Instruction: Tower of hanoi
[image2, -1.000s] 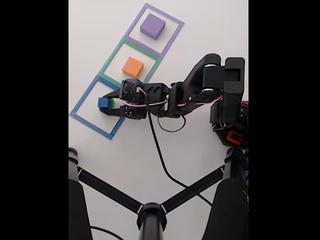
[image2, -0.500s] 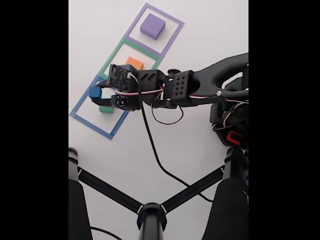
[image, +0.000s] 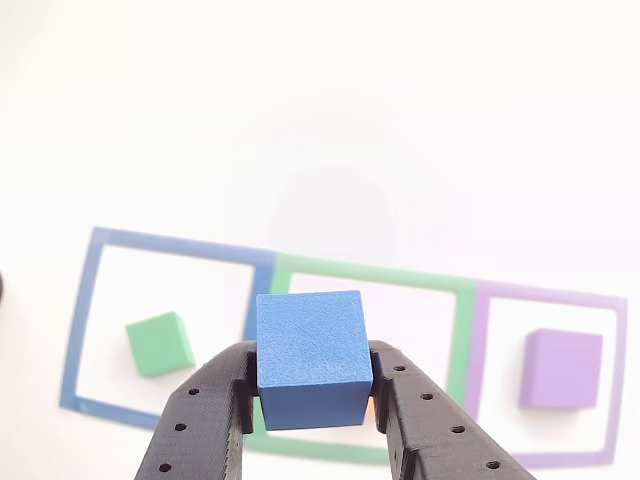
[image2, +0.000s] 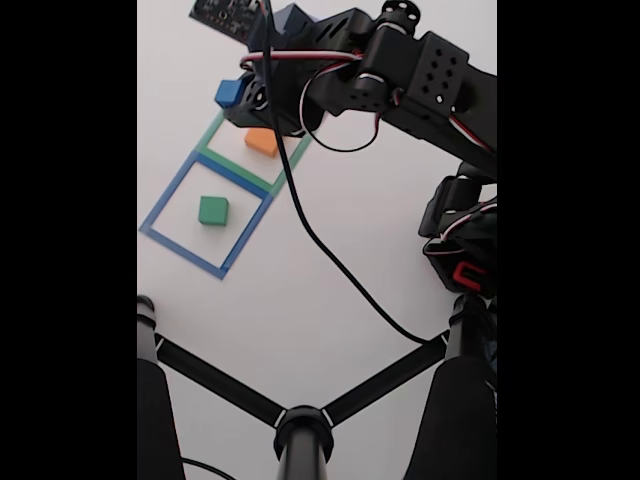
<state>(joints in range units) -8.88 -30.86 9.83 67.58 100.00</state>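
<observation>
White tabletop (image2: 330, 300), brightly lit; black stand legs (image2: 215, 385), possibly a tripod.

The smallest blue cube (image: 313, 358), matte with sharp edges, is lifted off the table and clamped level between the two black fingers of the gripper (image: 313, 400); in the fixed view it (image2: 230, 93) hangs above the squares. The green cube (image: 160, 343) sits flat inside the blue outline (image2: 212, 210). The orange block (image2: 262, 141) lies flat, partly hidden by the arm. The flat purple block (image: 560, 369) rests inside the purple outline.
</observation>
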